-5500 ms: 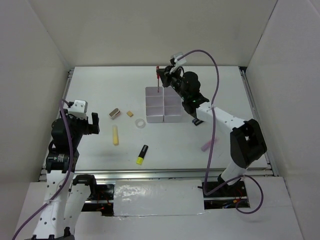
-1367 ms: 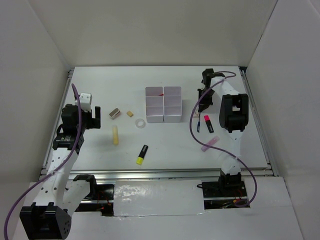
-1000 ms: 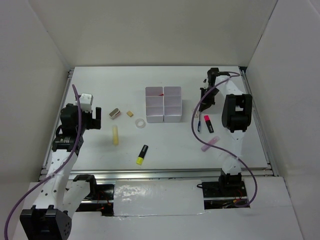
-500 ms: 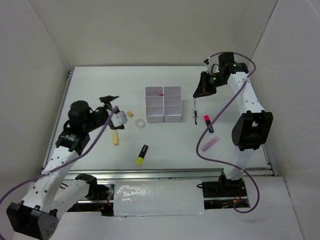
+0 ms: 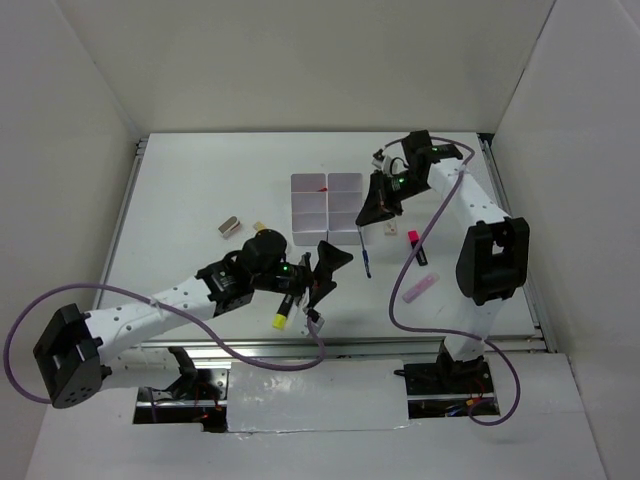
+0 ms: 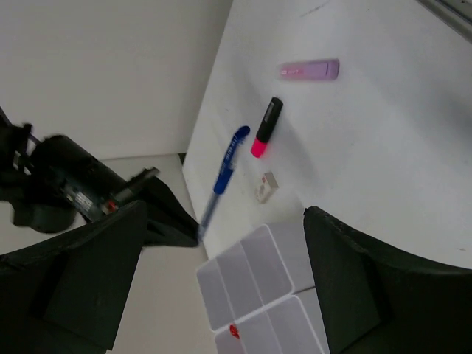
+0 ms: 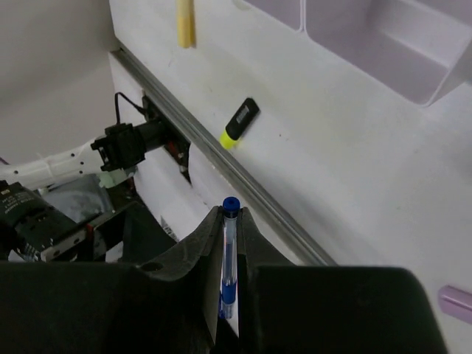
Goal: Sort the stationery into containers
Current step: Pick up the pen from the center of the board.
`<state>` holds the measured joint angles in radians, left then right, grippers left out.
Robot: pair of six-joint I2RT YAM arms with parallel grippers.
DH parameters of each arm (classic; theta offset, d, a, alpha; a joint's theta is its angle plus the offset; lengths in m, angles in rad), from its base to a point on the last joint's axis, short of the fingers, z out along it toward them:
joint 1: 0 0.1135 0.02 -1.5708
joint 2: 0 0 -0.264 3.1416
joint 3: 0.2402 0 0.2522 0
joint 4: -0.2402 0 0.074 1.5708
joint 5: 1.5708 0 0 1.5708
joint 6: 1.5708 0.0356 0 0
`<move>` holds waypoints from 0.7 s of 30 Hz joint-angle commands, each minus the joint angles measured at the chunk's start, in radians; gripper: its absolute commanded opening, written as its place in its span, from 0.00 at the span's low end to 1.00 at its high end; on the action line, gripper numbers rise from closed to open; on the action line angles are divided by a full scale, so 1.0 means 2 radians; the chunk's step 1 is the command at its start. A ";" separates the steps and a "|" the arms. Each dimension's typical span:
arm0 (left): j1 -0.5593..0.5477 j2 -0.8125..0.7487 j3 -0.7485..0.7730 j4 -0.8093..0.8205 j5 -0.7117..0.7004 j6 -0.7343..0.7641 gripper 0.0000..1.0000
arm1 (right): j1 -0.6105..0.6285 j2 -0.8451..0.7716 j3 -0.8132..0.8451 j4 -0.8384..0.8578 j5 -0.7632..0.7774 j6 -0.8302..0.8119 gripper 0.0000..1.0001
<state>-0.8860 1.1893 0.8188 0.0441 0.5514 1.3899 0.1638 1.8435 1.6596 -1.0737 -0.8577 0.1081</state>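
Note:
The white containers (image 5: 327, 208) stand mid-table, with a red pen (image 5: 322, 187) in the far left compartment. My right gripper (image 5: 375, 208) is just right of them, shut on a blue pen (image 5: 365, 252) that hangs down; the pen (image 7: 230, 258) sits between the pads. My left gripper (image 5: 330, 272) is open and empty in front of the containers (image 6: 258, 291). A yellow-black highlighter (image 5: 284, 311) lies under my left arm. A pink-black highlighter (image 5: 415, 247), a lilac tube (image 5: 420, 288), a metal clip (image 5: 229, 227) and a tan eraser (image 5: 259, 227) lie on the table. A pale yellow stick (image 7: 186, 18) shows in the right wrist view.
A small white piece (image 6: 265, 186) lies right of the containers. White walls enclose the table on three sides. The metal rail (image 5: 330, 345) runs along the near edge. My left arm (image 5: 170, 300) stretches across the front left of the table, hiding the tape ring.
My left arm has swung from the left side to the front centre, its gripper open. My right gripper has carried the blue pen left, close to the containers.

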 commanded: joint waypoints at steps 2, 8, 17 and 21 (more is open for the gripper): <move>-0.023 0.016 -0.001 0.052 0.016 0.062 0.99 | 0.023 -0.014 -0.027 0.028 -0.017 0.048 0.00; -0.036 0.059 0.041 -0.010 0.008 0.123 0.94 | 0.049 -0.016 -0.038 0.053 -0.016 0.080 0.00; -0.056 0.095 0.067 -0.055 -0.018 0.145 0.68 | 0.081 -0.024 -0.051 0.049 0.018 0.086 0.00; -0.068 0.096 0.069 -0.073 -0.038 0.148 0.49 | 0.082 -0.022 -0.054 0.048 0.022 0.086 0.00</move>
<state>-1.0027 1.3769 0.9226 -0.0734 0.4828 1.6512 0.3233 1.8431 1.5578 -0.9981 -0.8253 0.2707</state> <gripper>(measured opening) 0.517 0.151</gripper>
